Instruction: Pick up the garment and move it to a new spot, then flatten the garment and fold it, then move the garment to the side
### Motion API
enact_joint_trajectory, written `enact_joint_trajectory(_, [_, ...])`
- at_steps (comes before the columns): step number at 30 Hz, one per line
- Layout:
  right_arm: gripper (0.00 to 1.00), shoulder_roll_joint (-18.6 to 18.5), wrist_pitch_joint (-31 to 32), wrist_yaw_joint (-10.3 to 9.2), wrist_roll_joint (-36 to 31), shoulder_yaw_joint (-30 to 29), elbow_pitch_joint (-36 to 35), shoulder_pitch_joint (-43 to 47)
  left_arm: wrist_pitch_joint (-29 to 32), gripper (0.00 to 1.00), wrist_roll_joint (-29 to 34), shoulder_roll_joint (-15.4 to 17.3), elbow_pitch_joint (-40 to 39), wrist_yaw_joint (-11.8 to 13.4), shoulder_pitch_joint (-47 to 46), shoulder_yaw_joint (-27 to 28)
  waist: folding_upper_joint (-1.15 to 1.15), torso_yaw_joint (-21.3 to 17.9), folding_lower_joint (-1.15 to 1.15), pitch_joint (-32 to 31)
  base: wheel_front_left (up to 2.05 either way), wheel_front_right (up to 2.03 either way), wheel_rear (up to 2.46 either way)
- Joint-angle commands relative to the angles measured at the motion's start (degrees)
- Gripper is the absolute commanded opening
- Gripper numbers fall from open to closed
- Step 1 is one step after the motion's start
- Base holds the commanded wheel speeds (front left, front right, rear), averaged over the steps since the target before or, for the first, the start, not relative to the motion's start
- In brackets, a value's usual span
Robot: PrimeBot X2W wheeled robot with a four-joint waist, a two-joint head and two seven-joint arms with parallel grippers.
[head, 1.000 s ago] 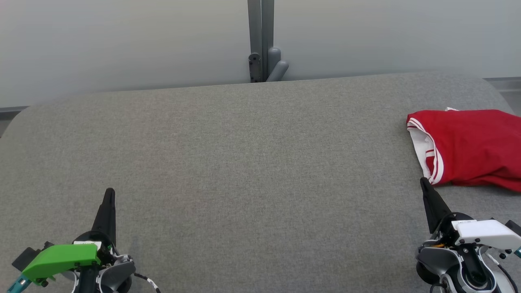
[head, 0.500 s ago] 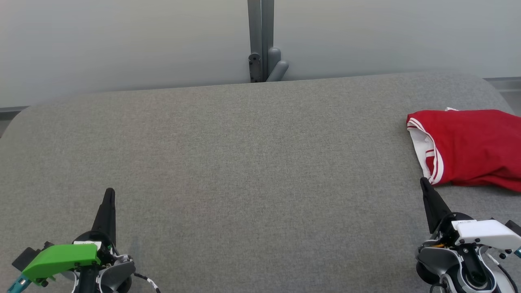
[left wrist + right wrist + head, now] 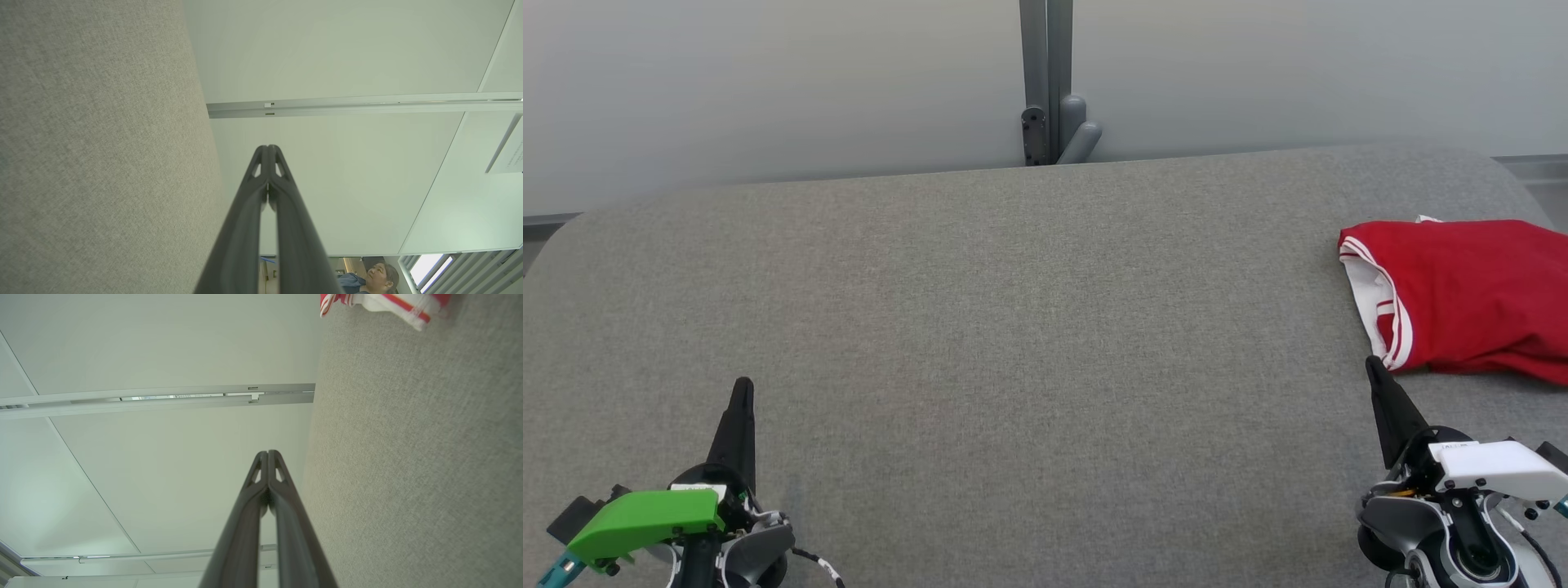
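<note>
A red garment (image 3: 1470, 298) with white, red-striped trim lies folded at the right edge of the grey fabric table (image 3: 1013, 327); its trim (image 3: 392, 304) peeks in at the top of the right wrist view. My right gripper (image 3: 1372, 365) is shut and empty, its tip just below the garment's near left corner, apart from it. Over the table's near left, my left gripper (image 3: 742, 384) is shut with nothing in it. Both wrist views show the fingers pressed together: the left gripper (image 3: 267, 148) and the right gripper (image 3: 267, 452).
A grey post (image 3: 1045, 82) with a bracket stands behind the table's far edge against a pale wall. A person (image 3: 367, 275) is at the bottom of the left wrist view, far off. The table's far corners are rounded.
</note>
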Motion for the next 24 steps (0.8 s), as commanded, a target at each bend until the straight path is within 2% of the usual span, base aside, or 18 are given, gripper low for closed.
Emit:
enact_joint_trajectory(1, [0.00, -0.27, 0.11, 0.02, 0.40, 0.04, -0.22, -0.56, 0.24, 0.00, -0.09, 0.34, -0.03, -0.27, -0.86, 0.24, 0.18, 0.00, 0.00, 0.00, 0.00, 0.00, 0.00])
enact_joint_trajectory(24, [0.00, -0.27, 0.11, 0.02, 0.40, 0.04, -0.22, -0.56, 0.24, 0.00, -0.09, 0.34, -0.03, -0.27, -0.87, 0.24, 0.18, 0.00, 0.00, 0.00, 0.00, 0.00, 0.00])
